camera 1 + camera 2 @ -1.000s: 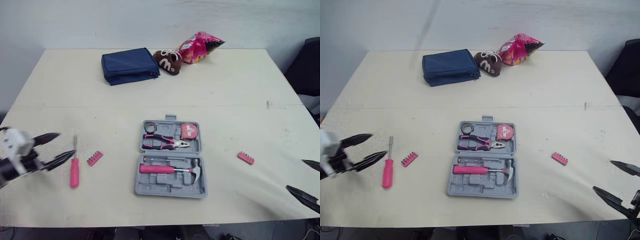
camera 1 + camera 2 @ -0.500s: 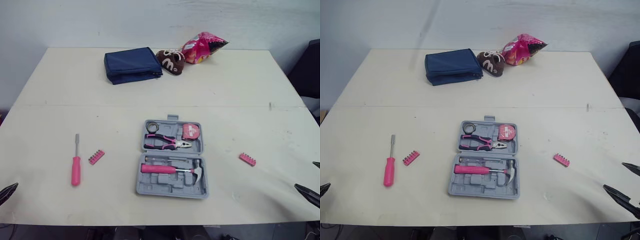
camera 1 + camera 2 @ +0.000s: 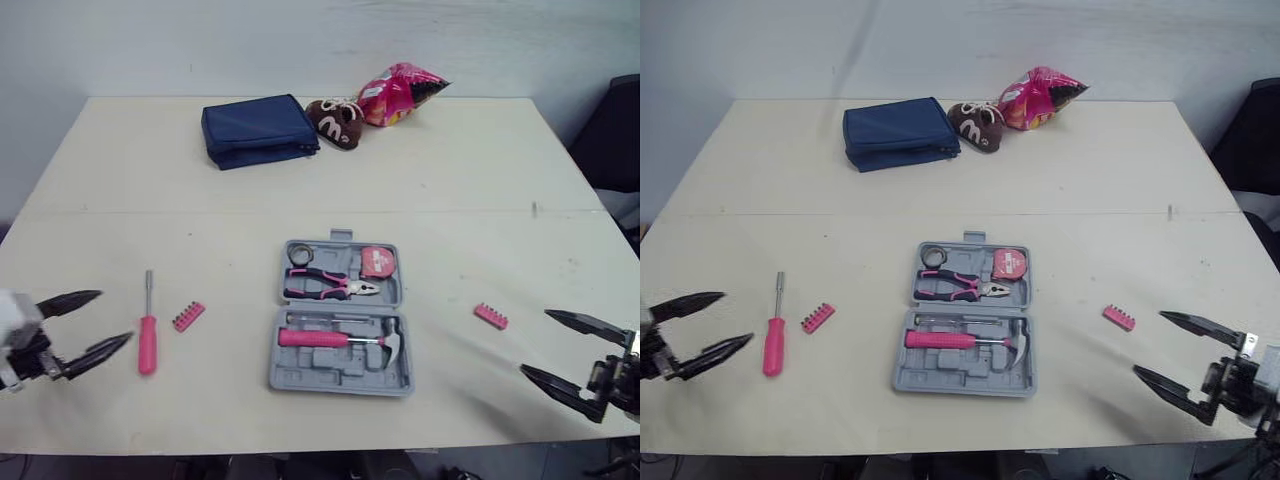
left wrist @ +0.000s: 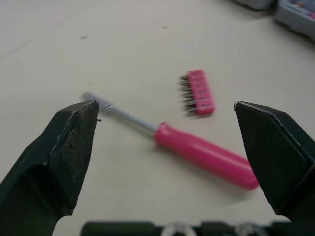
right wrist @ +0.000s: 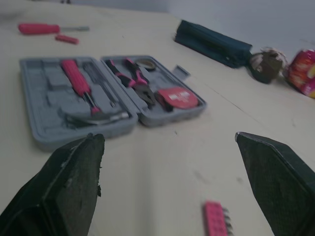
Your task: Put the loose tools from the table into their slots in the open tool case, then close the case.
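Note:
The open grey tool case (image 3: 341, 376) lies mid-table holding a pink hammer (image 3: 340, 340), pliers (image 3: 330, 286) and a tape measure (image 3: 377, 262). A pink screwdriver (image 3: 148, 339) lies loose left of the case, with a pink bit holder (image 3: 189, 316) beside it. A second pink bit holder (image 3: 491, 316) lies right of the case. My left gripper (image 3: 92, 319) is open, just left of the screwdriver near the table's front edge. My right gripper (image 3: 546, 345) is open at the front right, a short way from the second bit holder (image 5: 215, 220).
A navy pouch (image 3: 258, 131), a brown shoe (image 3: 337, 122) and a pink snack bag (image 3: 401, 92) sit along the far side of the table. Bare tabletop surrounds the case on all sides.
Both grippers, which had dropped to the picture's lower edges half a second ago, have come back over the table; the left is again beside the screwdriver, the right nearer the right bit holder.

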